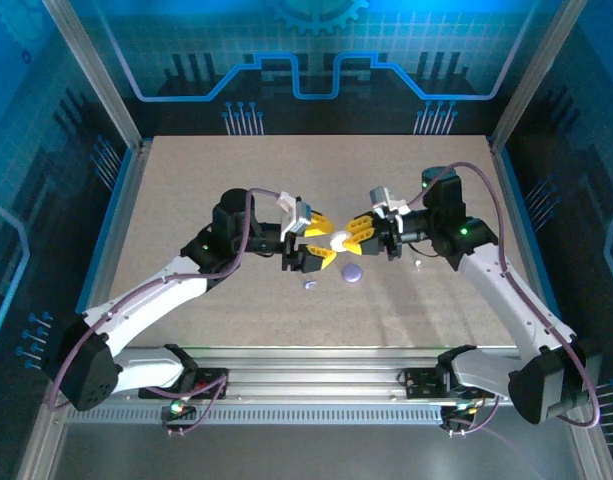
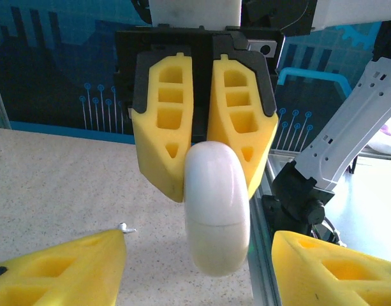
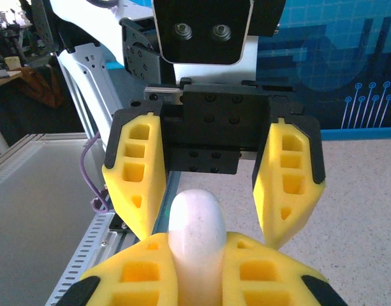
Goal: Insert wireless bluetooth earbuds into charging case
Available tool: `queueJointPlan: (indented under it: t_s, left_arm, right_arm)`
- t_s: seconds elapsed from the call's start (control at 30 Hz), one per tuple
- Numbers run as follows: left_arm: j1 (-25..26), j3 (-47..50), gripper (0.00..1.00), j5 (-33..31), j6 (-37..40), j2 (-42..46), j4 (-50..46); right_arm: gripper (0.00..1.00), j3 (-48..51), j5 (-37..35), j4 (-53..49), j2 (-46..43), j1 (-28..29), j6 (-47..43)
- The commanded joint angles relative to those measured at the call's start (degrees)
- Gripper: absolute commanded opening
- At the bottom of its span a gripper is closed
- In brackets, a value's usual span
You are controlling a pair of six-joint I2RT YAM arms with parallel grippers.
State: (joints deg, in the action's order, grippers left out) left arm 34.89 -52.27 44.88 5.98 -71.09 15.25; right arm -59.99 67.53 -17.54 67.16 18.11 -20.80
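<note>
My right gripper (image 1: 350, 235) is shut on the off-white round charging case (image 1: 338, 241), holding it edge-on above the table. In the right wrist view the case (image 3: 195, 229) sticks out from between my yellow fingers (image 3: 134, 280). Facing it, my left gripper (image 1: 324, 242) is open. Its fingers (image 2: 61, 268) stand either side of the case (image 2: 216, 217) without touching it. A lavender disc (image 1: 353, 272) lies on the table just below the grippers. One tiny earbud (image 1: 308, 286) lies left of the disc, seen too as a small white bit (image 2: 124, 227). Another earbud (image 1: 417, 263) lies under the right arm.
The speckled beige table (image 1: 186, 200) has aluminium rails at its near edge (image 1: 316, 365). Blue panel walls and frame posts stand around it.
</note>
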Motion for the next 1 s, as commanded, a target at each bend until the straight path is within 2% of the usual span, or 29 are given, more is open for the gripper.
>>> queueJointPlan:
  t_s: [0.0, 0.2, 0.5, 0.77, 0.97]
  left_arm:
    - [0.49, 0.59, 0.63, 1.40, 0.08, -0.80, 1.93]
    - [0.78, 0.70, 0.61, 1.61, 0.00, -0.98, 2.07]
    - [1.53, 0.83, 0.49, 1.70, -0.71, -1.51, 3.04]
    - [1.65, 1.03, 0.49, 1.57, -1.65, -1.60, 4.52]
    - [1.66, 0.94, 0.37, 1.70, -1.96, -1.76, 4.62]
  right_arm:
    - [0.11, -2.11, 1.25, -1.18, 0.34, 1.13, -0.70]
    - [0.11, -2.92, 0.97, -1.27, 0.95, 1.74, -0.78]
    - [0.11, -3.20, 0.75, -1.70, 1.31, 2.19, -1.03]
    - [0.11, -2.91, 0.68, -1.97, 1.14, 2.27, -1.37]
    - [0.11, -2.78, 0.59, -1.61, 1.04, 2.28, -1.21]
